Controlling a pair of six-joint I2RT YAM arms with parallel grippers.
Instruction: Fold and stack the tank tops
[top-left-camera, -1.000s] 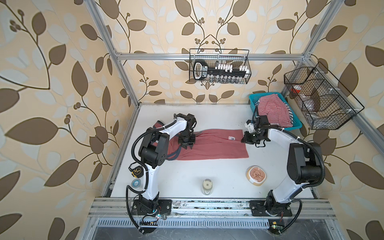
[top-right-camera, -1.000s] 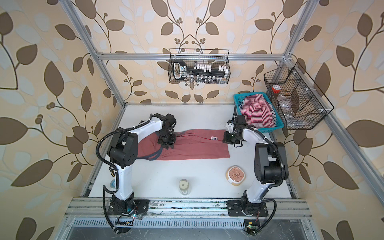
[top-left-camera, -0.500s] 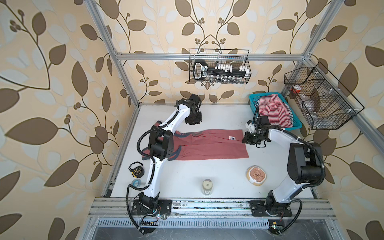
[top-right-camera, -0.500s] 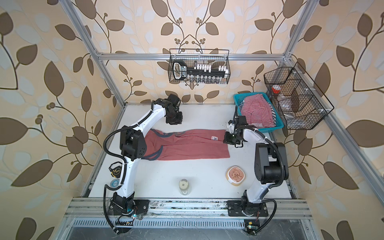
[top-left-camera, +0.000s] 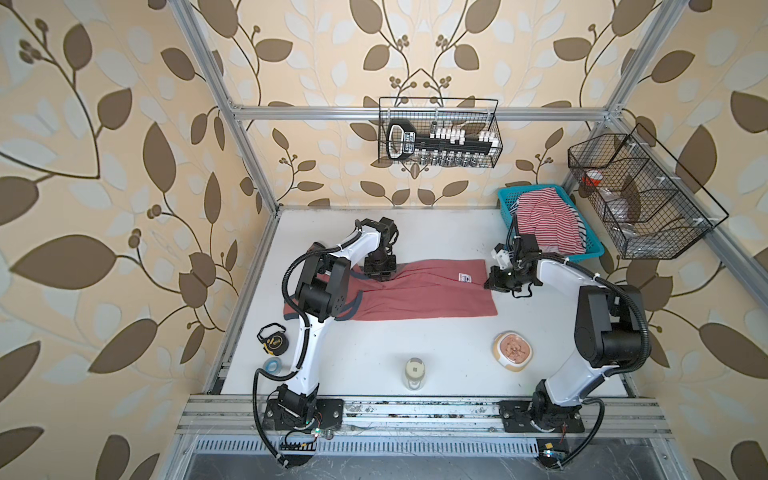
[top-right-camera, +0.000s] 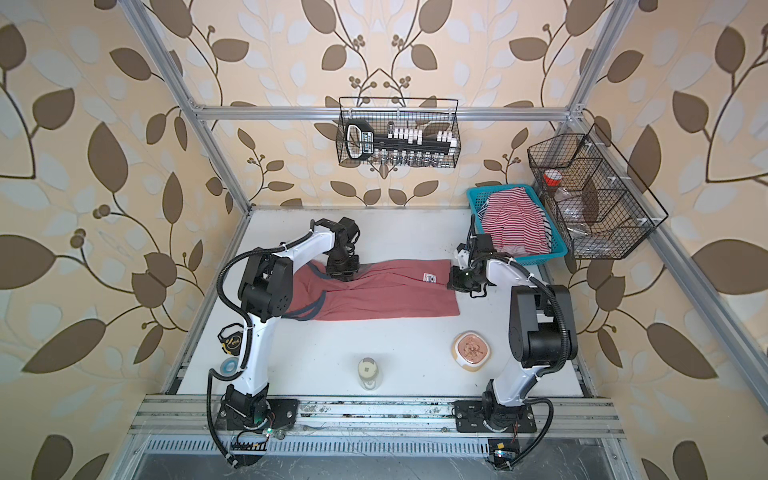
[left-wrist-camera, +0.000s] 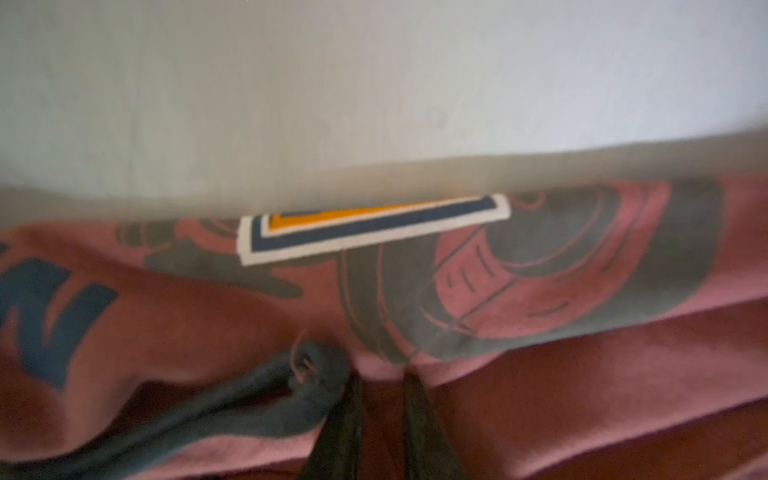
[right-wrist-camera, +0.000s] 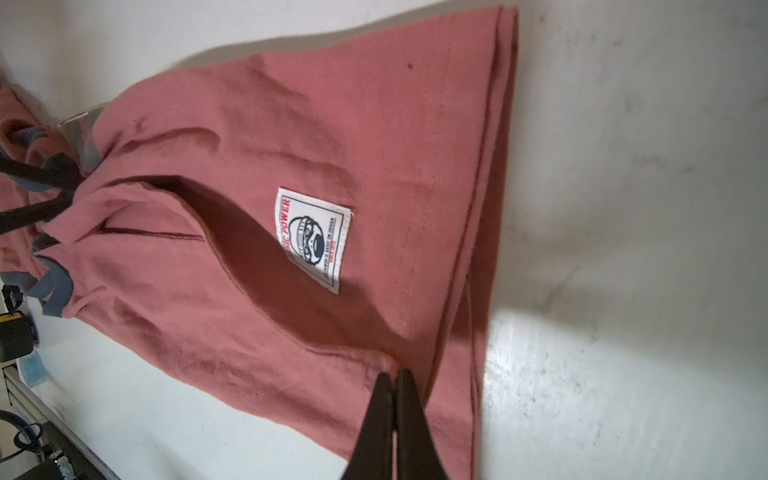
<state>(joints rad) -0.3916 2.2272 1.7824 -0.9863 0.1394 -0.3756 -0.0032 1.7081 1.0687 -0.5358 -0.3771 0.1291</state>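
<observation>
Left gripper (left-wrist-camera: 381, 380), jaws drawn almost together, nips a raised ridge of the brick-red cotton tank top (top-left-camera: 424, 297) inward of its far edge, beside a bunched strip of dark trim (left-wrist-camera: 249, 399). The right gripper (right-wrist-camera: 392, 380), fully closed, pinches the hem near the middle of its width. Gripped at two points along its length, the garment looks set for a lengthwise fold toward the near side, a judgement from the holds alone. It lies flat across the middle of the white tabletop (top-left-camera: 415, 353), neck to the left and hem to the right. The thin red-and-white striped tank top (top-left-camera: 544, 222) sits heaped in the turquoise plastic basket (top-left-camera: 508, 216) at the far right corner, not yet folded. Both top views give the layout but hide the fingertips under the wrists. Only the left wrist view shows the navy, white and orange graphic print (left-wrist-camera: 374, 226), unseen from above. Only the right wrist view shows the white woven label (right-wrist-camera: 313, 241) up close and the doubled hem layers.
</observation>
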